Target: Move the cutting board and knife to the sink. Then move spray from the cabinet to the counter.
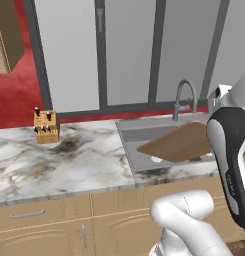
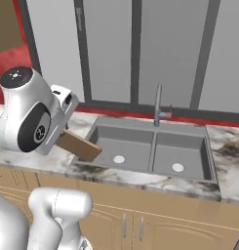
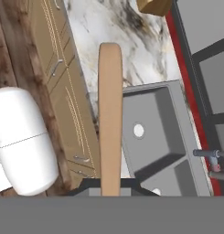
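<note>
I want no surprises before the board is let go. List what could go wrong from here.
1. The cutting board hangs tilted over the left part of the sink, partly above its front rim; released here, it may catch the rim and tip toward the counter.
2. The gripper pinches only one end of the board, seen edge-on in the hand view, so it could swivel or slip.
3. The faucet stands just behind; a swing forward might strike it.
</note>
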